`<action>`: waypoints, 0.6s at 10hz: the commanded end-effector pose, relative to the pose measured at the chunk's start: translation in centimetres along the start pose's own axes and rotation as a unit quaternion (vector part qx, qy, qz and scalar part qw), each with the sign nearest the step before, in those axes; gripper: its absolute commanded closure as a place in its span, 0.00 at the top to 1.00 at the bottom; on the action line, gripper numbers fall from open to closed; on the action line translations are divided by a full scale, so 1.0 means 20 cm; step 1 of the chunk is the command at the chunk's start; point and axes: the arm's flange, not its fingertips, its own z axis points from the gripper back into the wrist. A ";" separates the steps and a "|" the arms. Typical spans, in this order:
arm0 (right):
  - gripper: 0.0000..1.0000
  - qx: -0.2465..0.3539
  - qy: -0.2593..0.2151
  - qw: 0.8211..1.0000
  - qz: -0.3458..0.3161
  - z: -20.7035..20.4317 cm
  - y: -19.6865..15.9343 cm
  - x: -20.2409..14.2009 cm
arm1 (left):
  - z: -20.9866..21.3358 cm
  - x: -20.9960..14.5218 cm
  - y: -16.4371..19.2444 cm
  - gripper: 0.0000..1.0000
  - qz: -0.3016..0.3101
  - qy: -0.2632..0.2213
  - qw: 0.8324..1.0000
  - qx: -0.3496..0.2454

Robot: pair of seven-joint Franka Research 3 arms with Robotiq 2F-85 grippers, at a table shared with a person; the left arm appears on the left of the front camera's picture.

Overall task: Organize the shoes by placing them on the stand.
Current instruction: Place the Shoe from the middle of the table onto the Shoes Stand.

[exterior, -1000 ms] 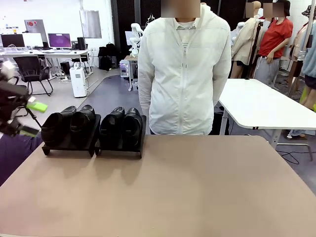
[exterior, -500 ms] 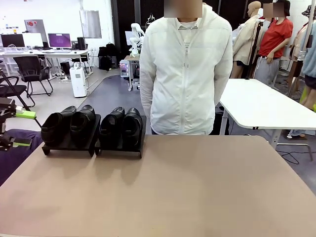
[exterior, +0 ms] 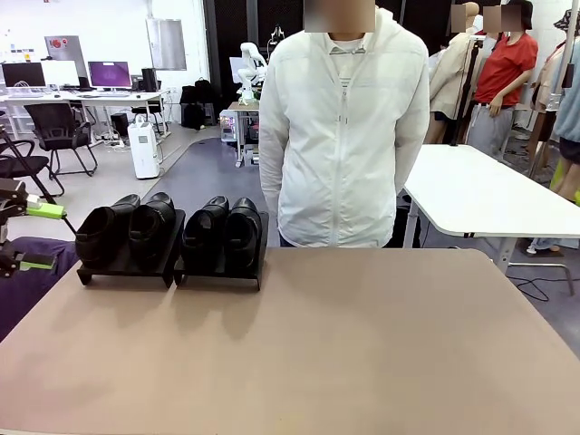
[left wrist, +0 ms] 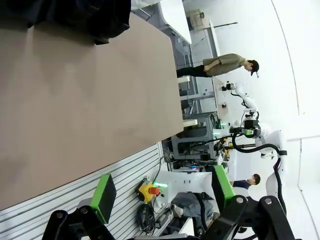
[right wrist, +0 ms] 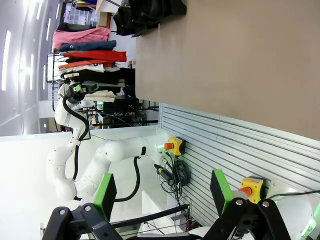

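Glossy black shoes sit on the stand at the table's far left, toes away from me. One pair (exterior: 127,228) is on the left platform (exterior: 122,270) and another pair (exterior: 224,228) on the right platform (exterior: 217,275). My left gripper (exterior: 38,237) hangs open beyond the table's left edge, a little left of the left platform, with nothing between its green pads. In the left wrist view, the left gripper (left wrist: 164,192) stands open and the shoes (left wrist: 75,20) are dark shapes at the top. My right gripper (right wrist: 162,194) is open and empty, with the shoes (right wrist: 150,12) far off.
A person in a white jacket (exterior: 343,136) stands at the far edge behind the brown table (exterior: 344,344), hands behind the back. A white table (exterior: 480,195) stands at the back right. Office desks and chairs are at the back left.
My left gripper has drawn back to the left, away from the left platform, and now holds still at the picture's edge. The shoes and the stand have not moved.
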 end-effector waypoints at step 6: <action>1.00 0.015 -0.005 1.000 0.012 0.00 0.02 0.01 | 0.00 -0.01 0.00 1.00 -0.010 -0.001 1.000 -0.008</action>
